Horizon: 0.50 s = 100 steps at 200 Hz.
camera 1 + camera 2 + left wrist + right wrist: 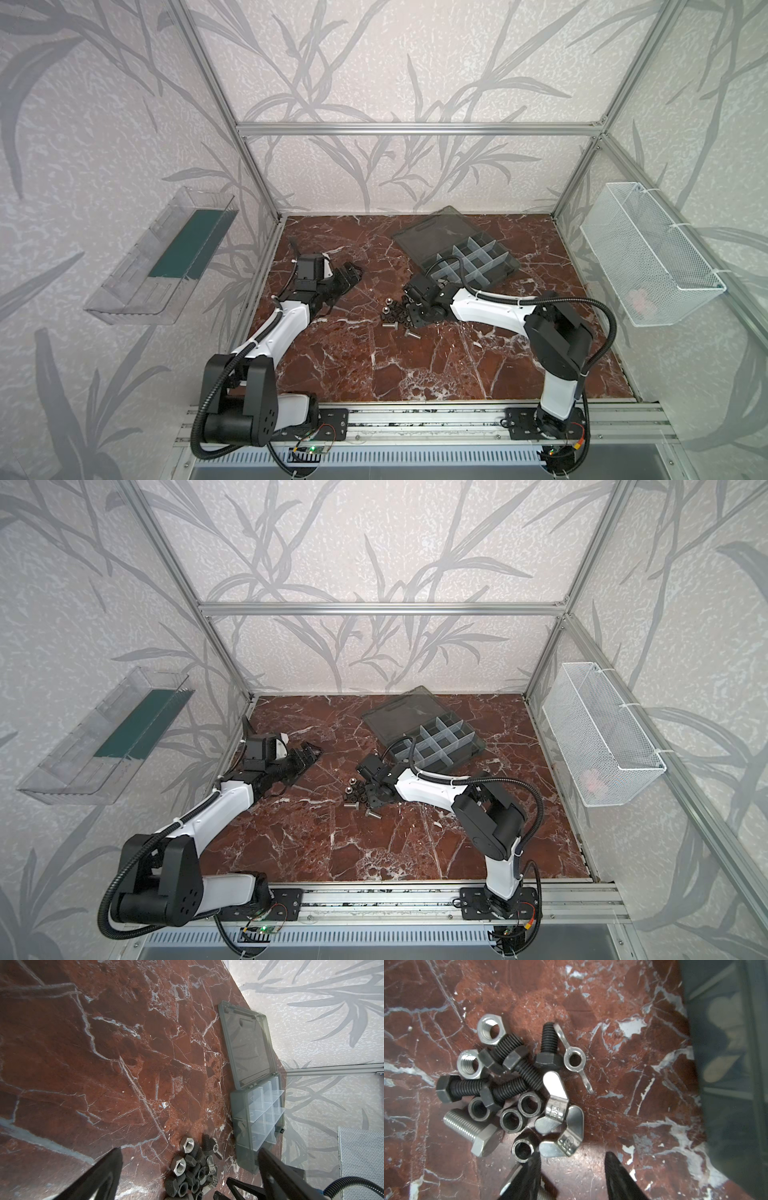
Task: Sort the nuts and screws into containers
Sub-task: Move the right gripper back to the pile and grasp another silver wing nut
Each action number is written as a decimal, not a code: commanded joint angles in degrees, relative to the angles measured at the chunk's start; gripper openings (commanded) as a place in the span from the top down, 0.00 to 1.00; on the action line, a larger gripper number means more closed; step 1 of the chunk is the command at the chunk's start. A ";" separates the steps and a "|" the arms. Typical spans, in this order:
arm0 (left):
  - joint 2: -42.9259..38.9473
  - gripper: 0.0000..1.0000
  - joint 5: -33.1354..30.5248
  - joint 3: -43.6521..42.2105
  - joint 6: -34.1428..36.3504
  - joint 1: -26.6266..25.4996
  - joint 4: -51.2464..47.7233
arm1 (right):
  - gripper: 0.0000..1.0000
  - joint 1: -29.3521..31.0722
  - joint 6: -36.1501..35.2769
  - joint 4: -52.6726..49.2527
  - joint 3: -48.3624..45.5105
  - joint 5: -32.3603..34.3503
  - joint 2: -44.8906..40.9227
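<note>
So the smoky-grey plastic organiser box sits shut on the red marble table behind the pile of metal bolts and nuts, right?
Not shut: the smoky-grey plastic organiser box sits open, its flat lid folded back, on the red marble table behind the pile of metal bolts and nuts. The left wrist view shows it.

One silver wing nut (554,1110) has a short stamped mark of about two characters on its hub. A second wing nut (568,1142), touching it, has a similar stamp. Both are too blurred to read. Nothing else is legible.
</note>
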 commanded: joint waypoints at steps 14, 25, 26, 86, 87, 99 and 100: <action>0.73 0.01 0.48 -0.03 0.41 -0.10 0.67 | 0.51 -0.03 0.90 -0.67 1.51 0.93 3.40; 0.88 0.00 0.56 -0.13 0.37 -0.09 0.62 | 0.51 -0.03 0.86 -0.59 1.60 1.02 3.95; 0.86 0.00 0.56 -0.15 0.37 -0.09 0.69 | 0.51 -0.03 0.84 -0.63 1.64 1.02 4.00; 1.26 0.00 0.59 -0.29 0.10 -0.14 1.28 | 0.56 -0.11 0.32 -2.73 2.72 2.85 5.37; 1.31 0.00 0.58 -0.22 0.10 -0.16 1.28 | 0.56 -0.11 0.30 -2.76 2.77 2.86 5.37; 1.43 0.00 0.56 -0.19 0.10 -0.10 1.26 | 0.58 -0.16 0.22 -3.04 2.84 3.19 5.51; 1.44 0.00 0.56 -0.22 0.10 -0.10 1.27 | 0.58 -0.14 0.21 -3.04 2.83 3.20 5.57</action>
